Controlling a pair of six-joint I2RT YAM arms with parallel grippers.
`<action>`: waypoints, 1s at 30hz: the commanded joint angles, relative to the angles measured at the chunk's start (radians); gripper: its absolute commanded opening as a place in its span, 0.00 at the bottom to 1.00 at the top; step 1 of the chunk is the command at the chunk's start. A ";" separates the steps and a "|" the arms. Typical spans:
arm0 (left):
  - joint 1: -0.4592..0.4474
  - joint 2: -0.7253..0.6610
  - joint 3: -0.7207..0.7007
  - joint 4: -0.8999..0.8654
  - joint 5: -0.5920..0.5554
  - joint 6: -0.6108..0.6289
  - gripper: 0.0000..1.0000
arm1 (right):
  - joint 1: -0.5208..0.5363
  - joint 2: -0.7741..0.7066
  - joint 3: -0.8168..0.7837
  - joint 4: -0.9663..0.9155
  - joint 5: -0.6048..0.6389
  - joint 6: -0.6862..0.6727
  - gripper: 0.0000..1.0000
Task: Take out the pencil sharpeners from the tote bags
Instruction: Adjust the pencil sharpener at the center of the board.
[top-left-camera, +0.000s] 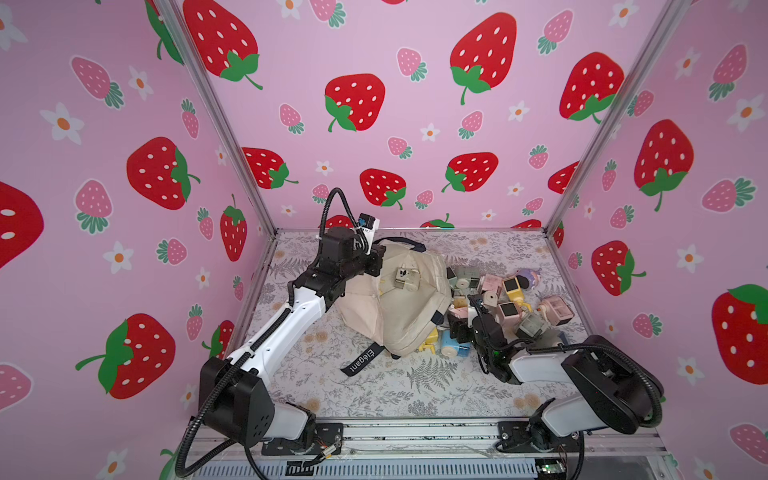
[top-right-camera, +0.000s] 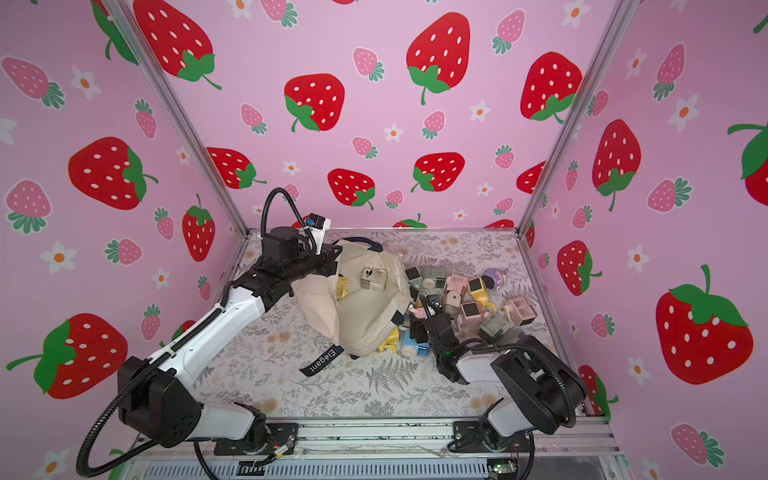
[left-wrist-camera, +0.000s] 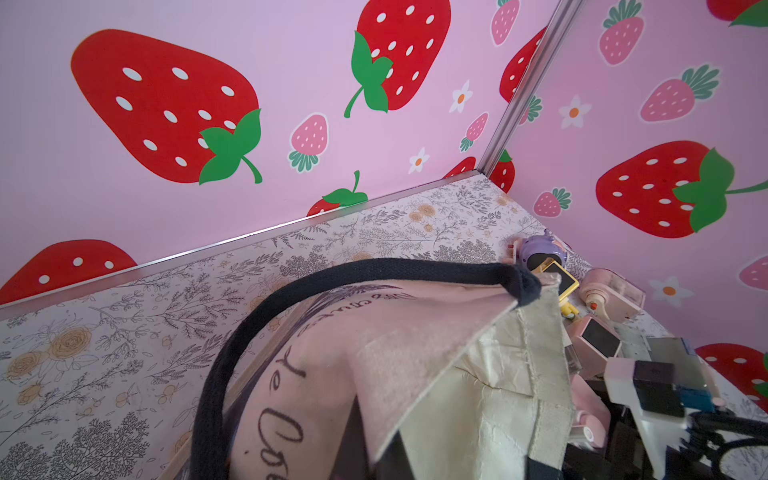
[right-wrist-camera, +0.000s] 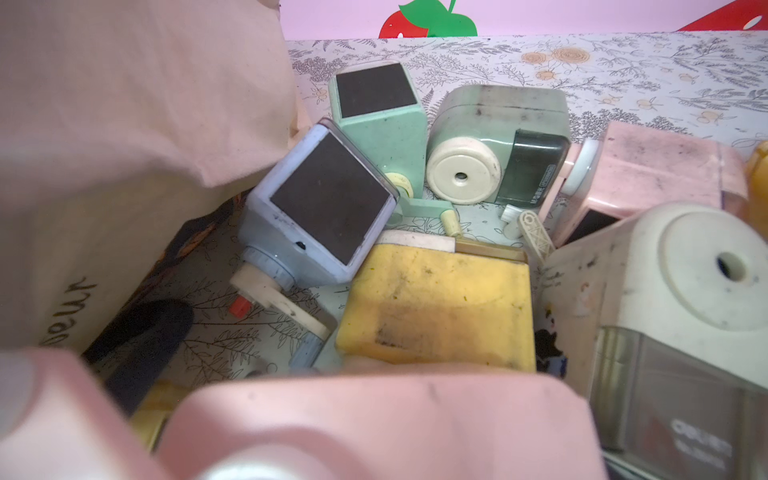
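Currently, left end effector (top-left-camera: 375, 261), farther back, pinches the cream canvas tote bag (top-left-camera: 399, 320) by its rim. One cream boxy pencil sharpener (top-left-camera: 406, 277) and a yellow one lie inside; right end effector (top-left-camera: 456, 325), outside the bag's opposite side, jaws wide, grip unconfirmed.

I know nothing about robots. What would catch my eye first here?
The pink walls covered in big red strawberries hit you first. Then, mid-table, a cream tote bag held up at its far edge by the left gripper, with a jumble of pastel pencil sharpeners piled just right of it.
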 joint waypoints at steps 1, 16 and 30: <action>-0.012 -0.006 0.052 0.036 0.011 0.018 0.03 | 0.011 0.031 -0.016 -0.044 -0.023 -0.003 0.72; -0.014 -0.005 0.054 0.036 0.009 0.019 0.03 | 0.017 0.084 -0.008 -0.008 -0.034 0.003 0.72; -0.018 -0.002 0.057 0.034 0.007 0.021 0.03 | 0.036 0.156 0.027 0.029 -0.053 0.002 0.71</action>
